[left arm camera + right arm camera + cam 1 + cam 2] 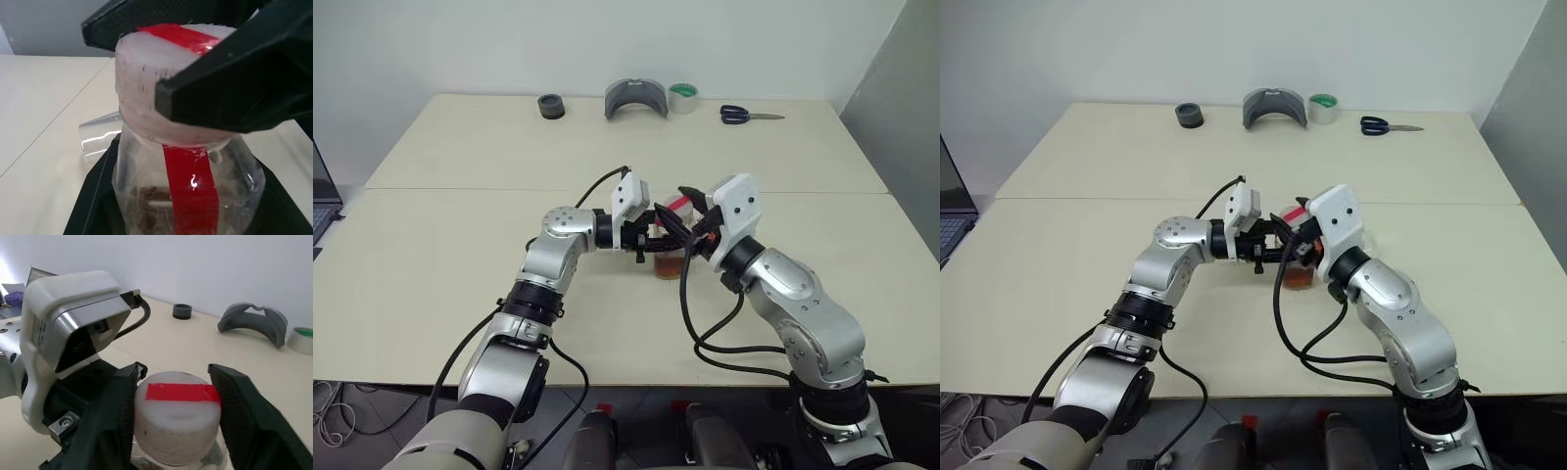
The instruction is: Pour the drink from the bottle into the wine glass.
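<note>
My left tool (658, 233) is clamped on the bottle (186, 196), holding it upright near the middle of the desk (460, 245), amber drink (669, 264) low inside. My right tool (176, 396) sits narrowly around its white cap (176, 423), fingers (244, 406) at both sides, touching it. The wine glass (100, 139) lies to the right of the bottle

Pale cream rectangular tabletop (450, 255), seam across middle; plain white wall (607, 39) behind the table; grey wall panel (901, 88) right of it.
</note>
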Robot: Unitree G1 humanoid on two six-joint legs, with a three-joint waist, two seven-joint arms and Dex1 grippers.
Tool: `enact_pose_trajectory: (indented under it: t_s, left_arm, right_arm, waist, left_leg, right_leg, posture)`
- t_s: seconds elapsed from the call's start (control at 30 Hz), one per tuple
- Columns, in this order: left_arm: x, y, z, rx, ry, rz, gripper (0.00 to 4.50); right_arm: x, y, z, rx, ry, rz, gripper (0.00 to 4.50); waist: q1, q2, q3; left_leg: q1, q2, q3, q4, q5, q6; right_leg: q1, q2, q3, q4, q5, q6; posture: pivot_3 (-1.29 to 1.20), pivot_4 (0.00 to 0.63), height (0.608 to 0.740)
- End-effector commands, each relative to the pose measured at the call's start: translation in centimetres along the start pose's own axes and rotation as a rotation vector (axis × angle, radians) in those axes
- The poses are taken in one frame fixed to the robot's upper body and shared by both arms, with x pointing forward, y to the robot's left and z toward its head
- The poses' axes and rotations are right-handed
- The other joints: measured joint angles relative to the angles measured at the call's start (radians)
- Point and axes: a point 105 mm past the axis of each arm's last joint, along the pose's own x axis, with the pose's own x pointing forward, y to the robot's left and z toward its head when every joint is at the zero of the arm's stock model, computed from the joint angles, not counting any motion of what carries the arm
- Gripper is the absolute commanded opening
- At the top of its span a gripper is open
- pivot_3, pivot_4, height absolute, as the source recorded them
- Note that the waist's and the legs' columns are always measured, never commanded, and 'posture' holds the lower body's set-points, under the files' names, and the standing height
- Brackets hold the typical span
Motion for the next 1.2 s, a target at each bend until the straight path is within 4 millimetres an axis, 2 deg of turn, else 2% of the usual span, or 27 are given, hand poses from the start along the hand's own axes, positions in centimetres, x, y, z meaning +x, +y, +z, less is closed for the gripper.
enact_pose_trajectory:
  t_s: [0.03, 0.1, 0.17, 0.23, 0.3, 0.4, 0.47, 0.57, 0.7, 0.73, 0.87, 0.97, 1.1, 1.2]
  left_arm:
    - [-0.1, 0.3, 1.9, 0.063, -0.041, 0.001, 1.87]
    - [-0.1, 0.3, 1.9, 0.063, -0.04, 0.001, 1.87]
    - [-0.2, 0.2, 1.8, 0.067, -0.029, -0.012, 1.87]
    - [-0.3, 0.1, 1.7, 0.072, -0.019, -0.025, 1.86]
    - [-0.4, 0.0, 1.7, 0.084, -0.008, -0.038, 1.85]
    - [-0.5, 0.0, 1.7, 0.094, -0.004, -0.044, 1.84]
    - [-0.6, 0.0, 1.7, 0.097, -0.005, -0.04, 1.84]
    - [-0.6, 0.0, 1.8, 0.096, -0.008, -0.037, 1.83]
    - [-0.8, -0.1, 1.9, 0.091, -0.009, -0.038, 1.83]
    - [-0.8, -0.1, 1.9, 0.091, -0.009, -0.039, 1.83]
    - [-1.1, 0.1, 2.1, 0.08, -0.009, -0.037, 1.83]
    - [-1.3, 0.3, 2.2, 0.076, -0.008, -0.037, 1.83]
    - [-1.3, 0.4, 2.4, 0.071, -0.011, -0.037, 1.83]
    - [-1.3, 0.6, 2.5, 0.06, -0.015, -0.038, 1.83]
  right_arm:
    - [-0.3, -0.8, 0.6, -0.029, -0.024, -0.027, 1.86]
    - [-0.2, -0.4, 0.6, -0.028, -0.024, 0.029, 1.86]
    - [-0.1, 0.2, 0.5, -0.09, -0.022, 0.256, 1.86]
    - [-0.1, -0.2, 0.3, -0.144, 0.003, 0.412, 1.86]
    - [0.1, -0.9, 0.2, -0.107, 0.05, 0.534, 1.86]
    - [0.6, -1.8, 0.4, -0.036, 0.089, 0.61, 1.86]
    - [0.8, -2.3, 0.4, -0.021, 0.103, 0.616, 1.86]
    - [1.4, -3.8, 0.9, -0.026, 0.072, 0.507, 2.93]
    - [0.9, -4.6, 1.7, -0.02, 0.047, 0.457, 4.32]
    - [0.7, -4.6, 1.8, -0.018, 0.047, 0.451, 4.49]
    - [-1.2, -3.8, 2.6, 0.005, 0.033, 0.453, 4.5]
    - [-1.8, -2.6, 2.8, 0.001, 0.015, 0.448, 4.5]
    - [-1.5, -0.9, 3.2, -0.028, -0.032, 0.418, 4.5]
    - [-0.6, -0.7, 3.1, -0.072, -0.057, 0.351, 4.5]
  waist:
    - [0.0, 0.0, 0.0]
    - [0.0, 0.0, 0.0]
    - [0.0, 0.0, 0.0]
    - [-0.001, 0.0, 0.0]
    - [-0.002, 0.0, 0.0]
    - [-0.003, 0.001, 0.0]
    - [-0.003, 0.001, 0.0]
    - [-0.001, 0.001, 0.0]
    - [0.001, 0.0, 0.0]
    - [0.001, 0.001, 0.0]
    - [0.001, 0.001, 0.0]
    - [0.001, 0.001, 0.0]
    - [-0.001, 0.001, 0.0]
    - [-0.001, 0.001, 0.0]
  left_leg:
    - [0.0, 0.0, 0.0, 0.0, 0.0, 0.0]
    - [0.0, 0.0, 0.0, 0.0, 0.0, 0.0]
    - [0.0, 0.0, 0.0, 0.0, 0.0, 0.0]
    - [0.001, -0.001, 0.001, 0.001, 0.0, 0.0]
    - [0.002, 0.0, 0.001, 0.0, 0.0, 0.001]
    - [0.002, 0.001, 0.001, 0.0, 0.0, 0.001]
    - [0.002, 0.001, 0.001, -0.001, 0.0, 0.001]
    - [0.001, 0.0, 0.001, -0.001, 0.0, 0.001]
    - [0.0, -0.001, 0.001, 0.0, 0.0, 0.0]
    - [0.0, -0.001, 0.001, 0.0, 0.0, 0.0]
    - [-0.001, 0.0, 0.0, 0.0, 0.0, 0.0]
    - [-0.001, -0.001, 0.0, 0.0, 0.0, 0.0]
    - [0.0, 0.0, 0.0, 0.0, 0.0, 0.0]
    - [0.0, 0.0, 0.0, 0.0, 0.0, 0.0]
  right_leg:
    - [0.0, 0.0, 0.0, 0.0, 0.0, 0.0]
    - [0.0, 0.0, 0.0, 0.0, 0.0, 0.0]
    - [0.0, 0.0, 0.0, 0.0, 0.0, 0.0]
    - [0.001, 0.0, 0.001, -0.001, 0.001, 0.001]
    - [0.002, 0.0, 0.001, -0.002, 0.001, 0.001]
    - [0.002, 0.001, 0.0, -0.001, 0.001, 0.001]
    - [0.002, 0.001, 0.0, -0.001, 0.001, 0.0]
    - [0.001, 0.0, 0.0, -0.002, 0.001, 0.0]
    - [0.001, -0.002, 0.0, -0.002, 0.001, 0.0]
    - [0.001, -0.002, 0.0, -0.002, 0.001, 0.0]
    - [0.0, -0.001, -0.001, -0.002, 0.001, 0.0]
    - [0.0, -0.001, 0.0, -0.002, 0.001, 0.0]
    - [0.0, 0.0, 0.0, -0.001, 0.001, 0.0]
    - [0.0, 0.0, 0.0, 0.0, 0.001, 0.0]
  posture:
    - [0.0, 0.15, 0.74]
    - [0.0, 0.15, 0.74]
    - [0.0, 0.15, 0.74]
    - [0.0, 0.15, 0.74]
    - [0.0, 0.15, 0.74]
    - [0.0, 0.15, 0.74]
    - [0.0, 0.15, 0.74]
    - [0.0, 0.15, 0.74]
    - [0.0, 0.15, 0.74]
    - [0.0, 0.15, 0.74]
    - [0.0, 0.15, 0.74]
    - [0.0, 0.15, 0.74]
    - [0.0, 0.15, 0.74]
    - [0.0, 0.15, 0.74]
